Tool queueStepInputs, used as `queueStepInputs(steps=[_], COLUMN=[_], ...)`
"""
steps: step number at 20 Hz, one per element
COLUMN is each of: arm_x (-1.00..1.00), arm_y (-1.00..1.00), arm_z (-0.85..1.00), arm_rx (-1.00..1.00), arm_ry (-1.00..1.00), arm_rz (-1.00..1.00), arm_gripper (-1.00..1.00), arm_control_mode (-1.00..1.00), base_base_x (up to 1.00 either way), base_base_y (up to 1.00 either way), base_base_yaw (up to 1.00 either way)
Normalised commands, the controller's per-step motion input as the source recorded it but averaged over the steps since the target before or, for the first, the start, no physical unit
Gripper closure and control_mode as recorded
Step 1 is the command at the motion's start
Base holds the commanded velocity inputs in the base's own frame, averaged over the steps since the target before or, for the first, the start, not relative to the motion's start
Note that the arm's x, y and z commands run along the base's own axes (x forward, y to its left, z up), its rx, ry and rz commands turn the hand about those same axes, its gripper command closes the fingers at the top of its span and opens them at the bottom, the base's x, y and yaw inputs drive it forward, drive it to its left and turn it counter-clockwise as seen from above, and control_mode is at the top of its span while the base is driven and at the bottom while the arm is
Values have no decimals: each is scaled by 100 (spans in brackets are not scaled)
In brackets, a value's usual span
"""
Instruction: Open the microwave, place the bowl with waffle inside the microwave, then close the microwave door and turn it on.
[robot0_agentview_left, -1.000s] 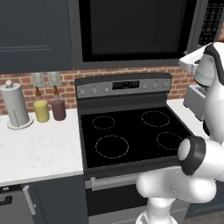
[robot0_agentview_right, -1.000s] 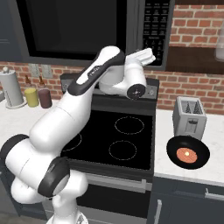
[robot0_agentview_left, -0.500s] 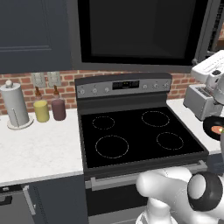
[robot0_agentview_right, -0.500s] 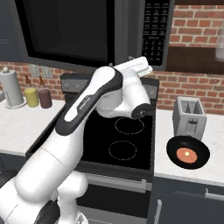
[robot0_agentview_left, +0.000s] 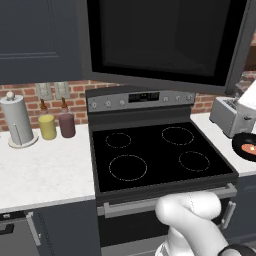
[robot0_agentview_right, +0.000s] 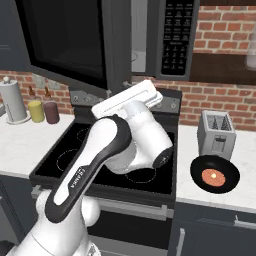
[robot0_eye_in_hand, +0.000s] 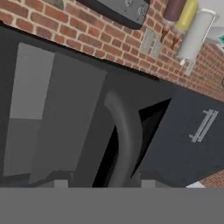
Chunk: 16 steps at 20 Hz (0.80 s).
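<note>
The microwave (robot0_agentview_right: 150, 40) hangs above the stove (robot0_agentview_left: 155, 155), and the microwave door (robot0_agentview_left: 165, 40) stands swung out to the left, so a strip of the light grey interior (robot0_agentview_right: 139, 37) shows between the door's edge and the keypad strip (robot0_agentview_right: 176, 37). In the hand view the door's long bar handle (robot0_eye_in_hand: 124, 140) runs just ahead of the camera, close by. The fingers are hidden, so I cannot tell whether they are spread or clenched, or whether they touch the handle. The bowl with waffle (robot0_agentview_right: 215, 174) sits on the right-hand worktop (robot0_agentview_right: 200, 192), near its front edge and just in front of the silver toaster (robot0_agentview_right: 216, 134). On the left-hand worktop (robot0_agentview_left: 45, 170), along the brick back wall, stand a paper towel roll (robot0_agentview_left: 16, 120), a yellow jar (robot0_agentview_left: 47, 126) and a dark purple jar (robot0_agentview_left: 66, 124).
</note>
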Motion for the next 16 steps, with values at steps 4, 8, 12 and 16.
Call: queueStepInputs(steps=[4,8,12,16], arm_x=[-100,-97,31,99], arm_y=[2,-29,-73,-73], arm_z=[-49,-24,-9,-22], arm_rx=[-17,-14,-3,0], arm_ry=[0,-3,-6,-4], arm_rz=[38,36,35,44], arm_gripper=[-100,-100,-100,-100], arm_control_mode=[-100,-100,-100,-100], base_base_x=[0,0,0,0], base_base_y=[0,0,0,0], base_base_yaw=[0,0,0,0])
